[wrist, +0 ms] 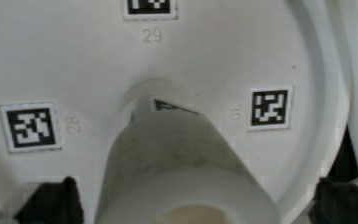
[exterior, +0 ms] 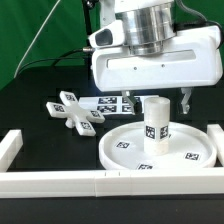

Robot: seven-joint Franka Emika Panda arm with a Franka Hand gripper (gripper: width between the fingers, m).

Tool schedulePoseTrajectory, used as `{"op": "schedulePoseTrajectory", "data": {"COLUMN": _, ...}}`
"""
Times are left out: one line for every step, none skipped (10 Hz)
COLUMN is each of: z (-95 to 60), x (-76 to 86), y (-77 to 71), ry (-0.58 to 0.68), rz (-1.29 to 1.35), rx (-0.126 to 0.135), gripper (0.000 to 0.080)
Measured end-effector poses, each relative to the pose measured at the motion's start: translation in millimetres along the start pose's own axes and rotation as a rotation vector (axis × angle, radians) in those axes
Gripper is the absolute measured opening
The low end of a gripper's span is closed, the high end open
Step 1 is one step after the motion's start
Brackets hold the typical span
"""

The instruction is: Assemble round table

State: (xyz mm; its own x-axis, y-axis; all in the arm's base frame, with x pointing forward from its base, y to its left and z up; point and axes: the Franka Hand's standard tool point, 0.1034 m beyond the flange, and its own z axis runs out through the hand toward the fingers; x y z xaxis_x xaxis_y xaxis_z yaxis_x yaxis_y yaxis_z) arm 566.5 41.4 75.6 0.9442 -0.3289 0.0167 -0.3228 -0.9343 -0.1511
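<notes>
Hovering with my pincer spread wide, nothing gripped.

Going from the exterior view's left:
- The rail frame has a short arm there, and its long bar runs across the front edge.
- The black table is bare between that arm and the cross-shaped base, so there's open room on that side.
- The base sits tilted on its stub, tags up, apart from the disc. A narrow dark gap separates its nearest arm from the disc's rim.
- The marker board lies flat behind the base, its right end hidden by my hand.
- The disc sits right of centre. Its front rim is close to the long bar; can't tell if they touch.
- The leg stands upright on the disc's middle, tag facing the camera.
- One finger hangs right of the leg's top with a clear gap between them. The other finger hangs left of the leg's top.
- Far right, another rail piece sits just beside the disc's rim, so it's tight there.

Wrist view: I'm looking straight down the leg. My fingers show dark on either side of its top, with the tagged disc face beyond.
</notes>
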Motion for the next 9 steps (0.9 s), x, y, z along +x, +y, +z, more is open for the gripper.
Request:
{"op": "schedulePoseTrajectory", "data": {"z": -0.4, "x": 0.7, "y": 0.6, "ry": 0.002, "rz": -0.215, "rx": -0.025, "gripper": 0.0649}}
{"op": "schedulePoseTrajectory", "data": {"z": -0.6, "x": -0.5, "y": -1.9, "ry": -0.011, "rz": -0.409, "rx": -0.053, "gripper": 0.0649}}
{"op": "schedulePoseTrajectory", "data": {"z": -0.8, "x": -1.2, "y": -2.4, "ry": -0.006, "rz": -0.53, "rx": -0.063, "gripper": 0.0649}}
{"op": "schedulePoseTrajectory", "data": {"z": -4.5, "x": -0.4, "y": 4.3, "ry": 0.042, "rz": -0.536, "rx": -0.067, "gripper": 0.0649}}
{"op": "schedulePoseTrajectory", "data": {"z": -2.7, "x": -4.0, "y": 7.1, "ry": 0.026, "rz": -0.577, "rx": -0.073, "gripper": 0.0649}}
{"op": "schedulePoseTrajectory", "data": {"z": -2.3, "x": -3.0, "y": 7.0, "ry": 0.024, "rz": -0.639, "rx": -0.074, "gripper": 0.0649}}
{"op": "schedulePoseTrajectory", "data": {"z": -2.5, "x": -2.9, "y": 6.9, "ry": 0.023, "rz": -0.699, "rx": -0.077, "gripper": 0.0649}}
{"op": "schedulePoseTrajectory", "data": {"z": -2.5, "x": -2.8, "y": 5.5, "ry": 0.016, "rz": -0.894, "rx": -0.101, "gripper": 0.0649}}
{"op": "schedulePoseTrajectory", "data": {"z": -1.8, "x": -3.3, "y": 3.8, "ry": 0.022, "rz": -1.054, "rx": -0.117, "gripper": 0.0649}}
